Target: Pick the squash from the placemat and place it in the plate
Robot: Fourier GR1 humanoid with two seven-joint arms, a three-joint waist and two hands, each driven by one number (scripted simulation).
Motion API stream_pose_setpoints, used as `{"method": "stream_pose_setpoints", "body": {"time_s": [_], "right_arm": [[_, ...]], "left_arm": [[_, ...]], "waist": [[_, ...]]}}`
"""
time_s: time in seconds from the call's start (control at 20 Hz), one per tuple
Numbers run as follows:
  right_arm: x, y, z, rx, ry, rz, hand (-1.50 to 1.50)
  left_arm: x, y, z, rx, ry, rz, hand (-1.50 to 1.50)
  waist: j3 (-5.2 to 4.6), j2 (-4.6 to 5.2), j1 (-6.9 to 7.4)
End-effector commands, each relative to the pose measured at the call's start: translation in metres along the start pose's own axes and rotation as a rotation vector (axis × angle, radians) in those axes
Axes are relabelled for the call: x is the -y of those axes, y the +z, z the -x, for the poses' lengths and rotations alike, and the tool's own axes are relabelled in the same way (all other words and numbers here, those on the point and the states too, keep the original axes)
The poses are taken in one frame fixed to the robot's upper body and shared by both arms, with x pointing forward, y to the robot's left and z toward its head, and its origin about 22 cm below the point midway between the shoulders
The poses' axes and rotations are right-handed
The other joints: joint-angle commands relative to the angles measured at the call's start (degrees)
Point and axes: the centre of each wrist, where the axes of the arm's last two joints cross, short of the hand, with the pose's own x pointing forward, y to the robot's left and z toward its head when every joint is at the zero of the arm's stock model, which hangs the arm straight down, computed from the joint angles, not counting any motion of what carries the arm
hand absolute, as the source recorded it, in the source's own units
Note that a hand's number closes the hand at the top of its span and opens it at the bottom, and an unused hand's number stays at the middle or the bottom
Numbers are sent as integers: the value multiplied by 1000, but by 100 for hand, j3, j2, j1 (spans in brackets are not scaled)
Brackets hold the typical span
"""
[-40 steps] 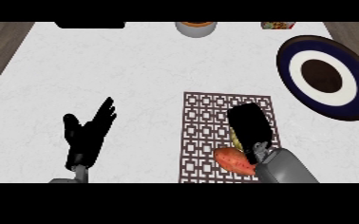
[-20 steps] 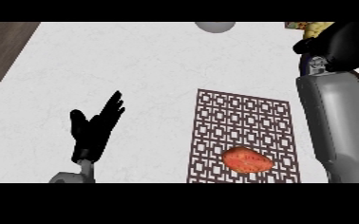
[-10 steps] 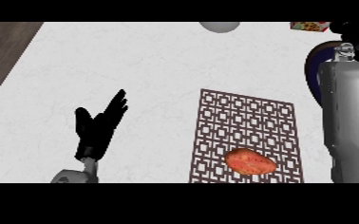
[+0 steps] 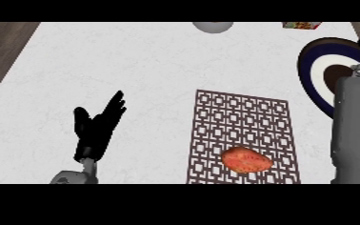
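The orange-red sweet potato lies unheld on the placemat (image 4: 239,119). The left hand (image 4: 97,124) rests with its fingers straight and spread; the right hand's (image 4: 356,68) state cannot be told. The plate (image 4: 313,83) is in view at right.

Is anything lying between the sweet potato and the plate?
Nothing visible: only placemat and counter top lie between the sweet potato and the plate. The right forearm overlaps the plate's lower rim at the view's right edge.

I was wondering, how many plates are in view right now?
1: the plate sits at the counter's right edge, right of the placemat, partly covered by the right forearm and cut off by the view.
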Motion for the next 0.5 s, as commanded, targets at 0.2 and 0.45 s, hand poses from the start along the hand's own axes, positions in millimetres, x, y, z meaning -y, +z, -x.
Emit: {"method": "stream_pose_setpoints", "body": {"time_s": [0.2, 0.45], "right_arm": [[-33, -6, 51, -290, -103, 124, 150], [-50, -12, 80, -327, -118, 134, 150]], "left_arm": [[0, 5, 12, -19, 10, -18, 0], [-16, 9, 8, -24, 1, -26, 0]], "waist": [[1, -72, -137], [0, -131, -193]]}}
